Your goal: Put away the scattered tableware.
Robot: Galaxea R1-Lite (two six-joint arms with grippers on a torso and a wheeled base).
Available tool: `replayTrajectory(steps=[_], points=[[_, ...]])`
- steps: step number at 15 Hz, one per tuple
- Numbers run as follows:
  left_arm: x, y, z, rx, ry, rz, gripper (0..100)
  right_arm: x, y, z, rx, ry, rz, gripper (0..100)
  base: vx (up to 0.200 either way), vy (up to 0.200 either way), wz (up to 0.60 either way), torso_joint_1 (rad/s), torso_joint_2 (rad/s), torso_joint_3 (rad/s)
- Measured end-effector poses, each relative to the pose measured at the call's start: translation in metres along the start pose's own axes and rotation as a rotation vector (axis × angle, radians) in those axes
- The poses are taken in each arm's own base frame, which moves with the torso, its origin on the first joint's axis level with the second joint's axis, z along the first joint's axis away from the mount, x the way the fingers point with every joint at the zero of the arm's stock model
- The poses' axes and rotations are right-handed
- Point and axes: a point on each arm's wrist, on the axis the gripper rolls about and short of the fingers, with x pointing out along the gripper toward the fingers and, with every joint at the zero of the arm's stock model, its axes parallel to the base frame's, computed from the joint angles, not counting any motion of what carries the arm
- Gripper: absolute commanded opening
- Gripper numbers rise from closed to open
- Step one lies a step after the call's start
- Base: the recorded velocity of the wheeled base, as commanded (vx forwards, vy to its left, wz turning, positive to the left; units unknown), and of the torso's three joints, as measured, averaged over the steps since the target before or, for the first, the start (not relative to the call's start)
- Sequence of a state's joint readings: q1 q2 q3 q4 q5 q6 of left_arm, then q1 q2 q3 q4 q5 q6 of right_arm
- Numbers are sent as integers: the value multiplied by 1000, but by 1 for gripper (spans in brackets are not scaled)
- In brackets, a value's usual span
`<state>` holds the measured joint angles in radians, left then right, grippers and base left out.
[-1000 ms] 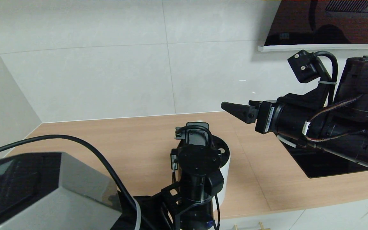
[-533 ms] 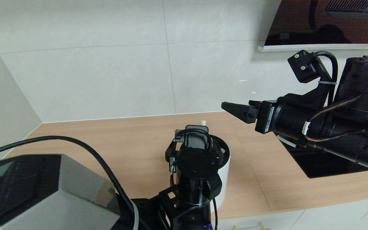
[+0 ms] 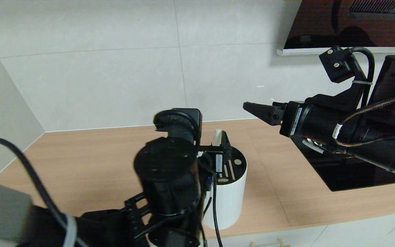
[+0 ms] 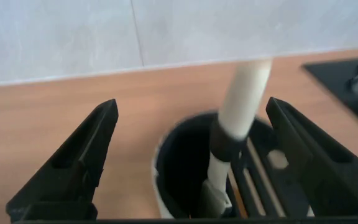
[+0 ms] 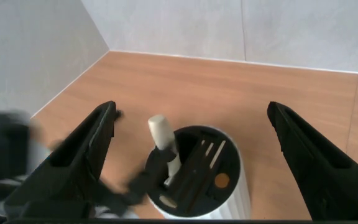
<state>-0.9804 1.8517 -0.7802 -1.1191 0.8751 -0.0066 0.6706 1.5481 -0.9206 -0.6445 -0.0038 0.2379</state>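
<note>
Wood countertop; cream utensil handle upright in white holder. Likely light, stiff, slick; grip mid-handle. Left gripper open astride it, right gripper open.

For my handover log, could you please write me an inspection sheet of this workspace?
Surface: light wooden counter.
Job's things: white holder with a black slotted top stands on the counter; a pale-handled utensil stands in it.
Clutter: nothing seen.
Grippers: left gripper open, fingers either side of the utensil, not touching; right gripper open, raised above the counter.
Cables: black cable hangs in front of the holder.
Surroundings: tiled wall, black cooktop, dark hood.
</note>
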Motion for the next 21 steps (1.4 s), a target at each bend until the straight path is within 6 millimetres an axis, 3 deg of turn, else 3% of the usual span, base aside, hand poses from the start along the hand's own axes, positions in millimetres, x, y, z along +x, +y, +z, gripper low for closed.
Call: replayTrajectory(steps=[5,10,15,18,21], points=[[-33,57,59,-65,-119,-101,100,-18,-6,8,-4,-42,-68,100,0,0,0,0,0,0],[-57,132,94,-107,-224,34,100,-67,-18,8,-61,-68,-136,100,0,0,0,0,0,0],[-115,195,89,-53,-195,168,100,-155,-21,8,-140,-187,-211,100,0,0,0,0,0,0],[-163,229,71,34,-152,275,100,-217,-24,-8,-210,-227,-342,100,0,0,0,0,0,0],[-210,248,55,117,-166,373,100,-274,-14,-30,-324,-271,-495,100,0,0,0,0,0,0]])
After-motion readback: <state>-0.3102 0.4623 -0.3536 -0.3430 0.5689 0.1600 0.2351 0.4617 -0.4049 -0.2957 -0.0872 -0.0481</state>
